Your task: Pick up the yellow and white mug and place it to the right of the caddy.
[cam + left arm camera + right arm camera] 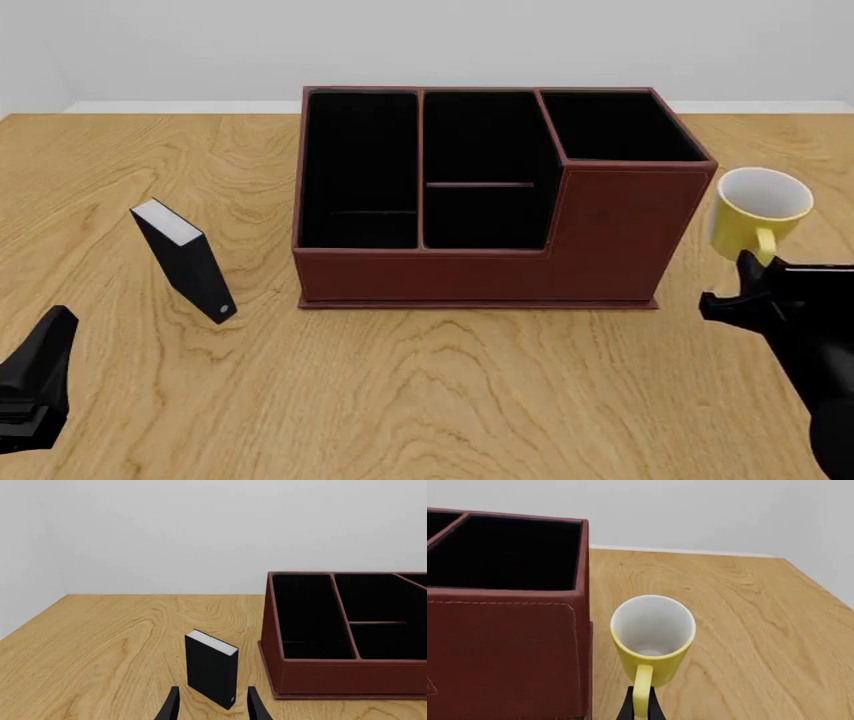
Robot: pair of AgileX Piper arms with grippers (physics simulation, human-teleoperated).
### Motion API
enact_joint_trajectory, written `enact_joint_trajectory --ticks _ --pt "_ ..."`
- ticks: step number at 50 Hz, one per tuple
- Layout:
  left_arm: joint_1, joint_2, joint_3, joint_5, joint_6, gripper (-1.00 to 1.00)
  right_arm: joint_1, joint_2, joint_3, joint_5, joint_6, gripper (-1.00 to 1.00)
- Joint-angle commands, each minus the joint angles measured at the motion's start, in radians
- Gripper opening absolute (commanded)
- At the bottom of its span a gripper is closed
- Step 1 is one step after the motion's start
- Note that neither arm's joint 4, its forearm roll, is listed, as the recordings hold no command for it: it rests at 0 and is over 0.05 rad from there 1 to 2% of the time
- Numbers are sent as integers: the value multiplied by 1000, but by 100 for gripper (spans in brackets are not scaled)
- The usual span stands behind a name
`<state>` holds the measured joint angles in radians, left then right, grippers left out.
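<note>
Fingers (627,707) of the right arm pinch the yellow mug's (758,213) handle near the table's (441,380) right edge, beside the caddy (494,200); left fingers (172,707) spread, empty.

A small black box (187,262) with a white top stands tilted on the wooden table (441,390)

Left gripper (212,705) spread, right gripper (640,707) clamped.

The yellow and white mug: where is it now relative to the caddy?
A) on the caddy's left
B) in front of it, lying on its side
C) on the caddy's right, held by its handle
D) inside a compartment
C: the yellow and white mug sits right of the caddy, the right gripper pinching its handle.
</note>
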<state>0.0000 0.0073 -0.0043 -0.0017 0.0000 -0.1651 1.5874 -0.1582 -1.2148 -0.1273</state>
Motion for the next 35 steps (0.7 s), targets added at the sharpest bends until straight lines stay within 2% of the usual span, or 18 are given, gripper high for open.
enact_joint_trajectory --ticks 1,35 --pt "0 0 0 0 0 100 -3 9 -4 -4 10 -100" --pt "0 0 0 0 0 100 -10 62 -24 -5 16 -100"
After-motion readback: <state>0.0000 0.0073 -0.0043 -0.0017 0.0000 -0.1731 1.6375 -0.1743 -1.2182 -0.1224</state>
